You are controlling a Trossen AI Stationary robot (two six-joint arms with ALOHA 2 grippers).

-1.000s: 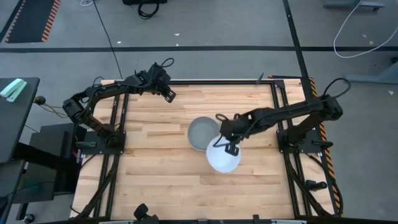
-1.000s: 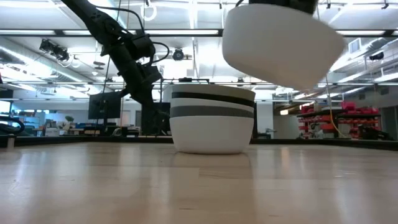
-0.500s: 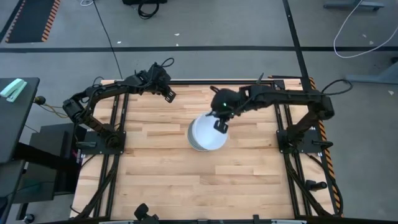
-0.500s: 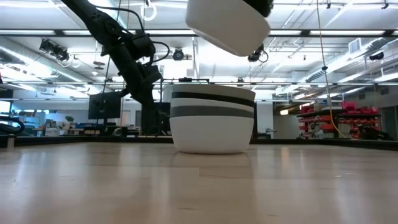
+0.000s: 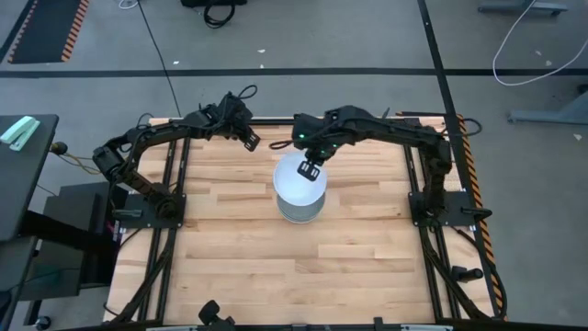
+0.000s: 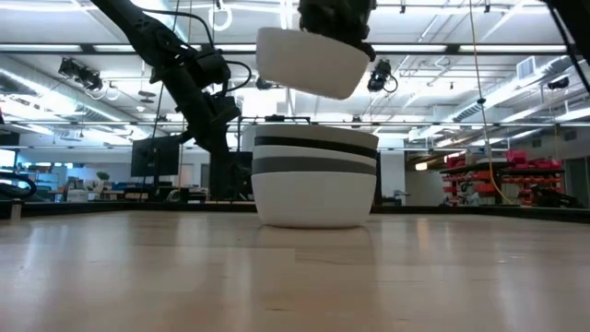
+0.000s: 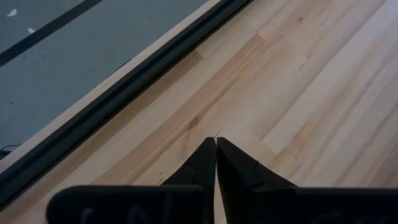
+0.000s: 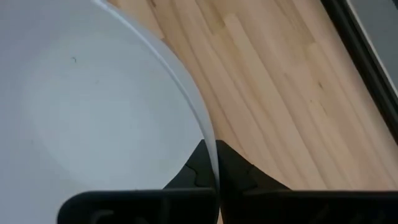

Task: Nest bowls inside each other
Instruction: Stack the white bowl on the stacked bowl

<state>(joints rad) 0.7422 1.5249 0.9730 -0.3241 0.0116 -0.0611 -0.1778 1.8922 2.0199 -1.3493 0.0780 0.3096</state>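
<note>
table (image 5: 230,239), white bowl (image 6: 312,61) (right tool (image 5: 310,170))

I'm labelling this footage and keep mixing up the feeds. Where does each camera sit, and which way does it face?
High view: overhead, straight down on the table; both arms show.
Low view: table height, looking level at the bowl stack and the room; the white bowl hangs above it.
Left wrist view: on the left arm, at bare wood near the table's edge; the left hand is shut.
Right wrist view: on the right arm; the right hand pinches the white bowl's rim.
High and low views share the stack.
</note>
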